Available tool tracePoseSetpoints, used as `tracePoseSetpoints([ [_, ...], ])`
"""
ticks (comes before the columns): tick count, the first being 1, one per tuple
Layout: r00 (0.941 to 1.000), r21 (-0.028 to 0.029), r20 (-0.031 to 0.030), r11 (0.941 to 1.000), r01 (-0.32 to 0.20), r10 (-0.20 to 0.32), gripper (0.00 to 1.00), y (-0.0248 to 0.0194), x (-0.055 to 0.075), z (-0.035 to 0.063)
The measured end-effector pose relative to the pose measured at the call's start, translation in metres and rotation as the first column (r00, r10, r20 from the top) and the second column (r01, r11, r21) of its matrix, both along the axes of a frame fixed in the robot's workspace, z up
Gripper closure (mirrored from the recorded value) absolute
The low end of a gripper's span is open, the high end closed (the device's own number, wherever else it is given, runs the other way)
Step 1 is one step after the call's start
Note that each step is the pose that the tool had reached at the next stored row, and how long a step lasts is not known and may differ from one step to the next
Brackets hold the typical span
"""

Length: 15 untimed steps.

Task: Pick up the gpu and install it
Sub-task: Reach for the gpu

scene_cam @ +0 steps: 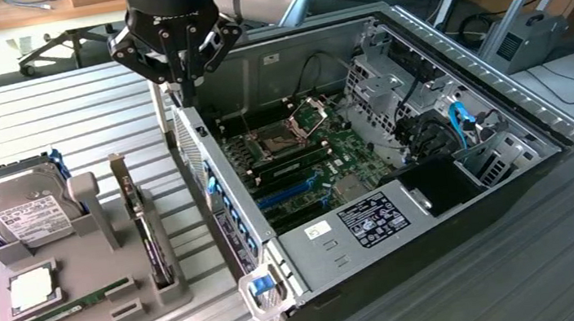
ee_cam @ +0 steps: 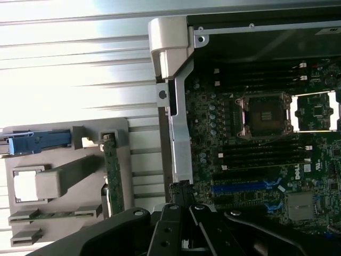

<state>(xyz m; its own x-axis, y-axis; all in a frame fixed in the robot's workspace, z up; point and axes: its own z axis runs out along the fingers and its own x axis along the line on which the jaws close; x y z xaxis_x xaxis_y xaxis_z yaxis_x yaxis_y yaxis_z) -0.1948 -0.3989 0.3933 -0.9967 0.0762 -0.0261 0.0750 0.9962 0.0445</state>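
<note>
Gripper over computer case wall, jaws pressed together; gpu (standing on edge) in grey holder on desk.

Ribbed matt grey metal table; smooth matt grey plastic holder tray; open computer case of dull silver sheet metal; boxy hard drive of shiny silver metal with white paper label.

- gripper black;
- gpu dark, with silver bracket;
- hard drive silver, white label;
- memory stick green;
- holder grey;
- motherboard dark green, blue slots;
- table pale grey, ribbed stripes
</note>
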Motion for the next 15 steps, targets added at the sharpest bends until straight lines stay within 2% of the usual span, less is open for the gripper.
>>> tracePoseSetpoints([
  [15,1.0,0.0,0.0,1.0,0.0,0.0,0.89,0.0,-0.0044,0.0],
])
